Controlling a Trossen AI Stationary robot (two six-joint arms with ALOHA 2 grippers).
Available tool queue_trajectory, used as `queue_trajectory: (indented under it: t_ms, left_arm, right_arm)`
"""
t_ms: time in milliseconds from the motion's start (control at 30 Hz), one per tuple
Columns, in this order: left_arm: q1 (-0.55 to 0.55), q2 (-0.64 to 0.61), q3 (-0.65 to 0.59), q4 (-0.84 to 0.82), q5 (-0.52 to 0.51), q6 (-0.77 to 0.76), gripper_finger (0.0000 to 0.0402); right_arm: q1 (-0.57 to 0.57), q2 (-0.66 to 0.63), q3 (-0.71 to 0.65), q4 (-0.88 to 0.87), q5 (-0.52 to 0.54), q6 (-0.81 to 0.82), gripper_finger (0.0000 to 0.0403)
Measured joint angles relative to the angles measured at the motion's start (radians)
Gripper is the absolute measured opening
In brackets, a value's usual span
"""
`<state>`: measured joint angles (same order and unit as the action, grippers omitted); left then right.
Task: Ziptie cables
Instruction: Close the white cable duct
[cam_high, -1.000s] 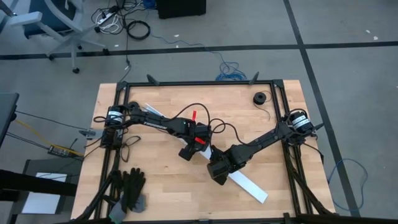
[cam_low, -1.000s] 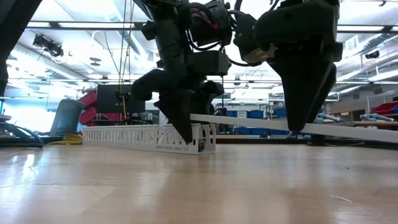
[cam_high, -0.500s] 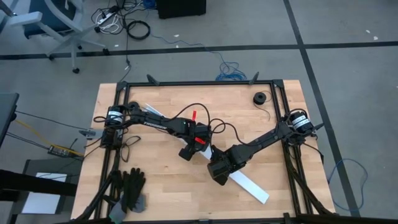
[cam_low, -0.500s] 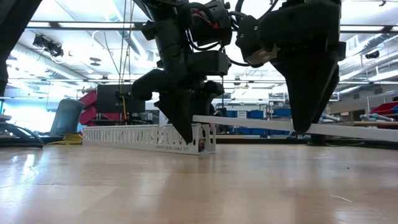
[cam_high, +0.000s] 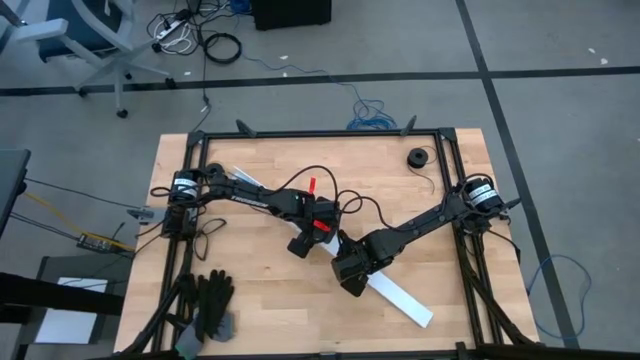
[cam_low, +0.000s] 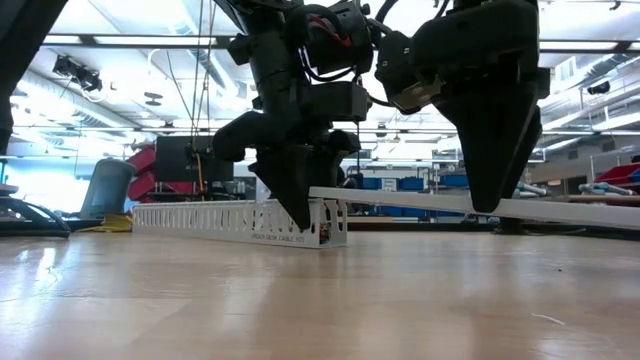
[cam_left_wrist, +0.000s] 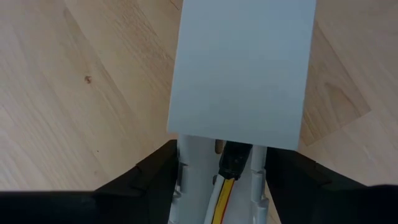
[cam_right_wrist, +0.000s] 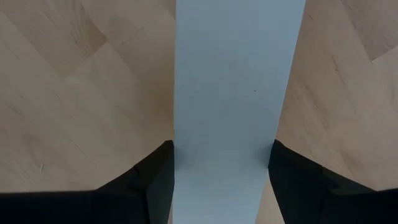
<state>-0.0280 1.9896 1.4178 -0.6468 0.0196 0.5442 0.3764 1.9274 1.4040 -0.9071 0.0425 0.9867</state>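
Both hands gripped parts of the white cable channel at mid-desk.

Nearest, the right hand (cam_low: 497, 205) was closed partway on the flat white cover strip (cam_right_wrist: 233, 81), held clear of the desk (cam_high: 260, 300). Just beyond, the left hand (cam_low: 300, 218) was closed partway on the slotted channel (cam_low: 215, 221) resting on the desk. The cables (cam_left_wrist: 222, 193), yellow and white with a dark plug end, lay inside that channel between the left fingers.

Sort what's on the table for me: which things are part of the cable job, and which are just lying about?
In the job: cables in slotted channel; white cover strip, held by right gripper.

Lying about: black gloves; black tape roll.
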Motion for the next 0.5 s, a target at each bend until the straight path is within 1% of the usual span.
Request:
queue_trajectory:
  t_ms: [500]
  left_arm:
    - [0.000,0.000,0.000,0.004,0.000,-0.015,0.0198]
  right_arm:
    - [-0.020,0.001,0.000,0.000,-0.013,-0.038,0.0211]
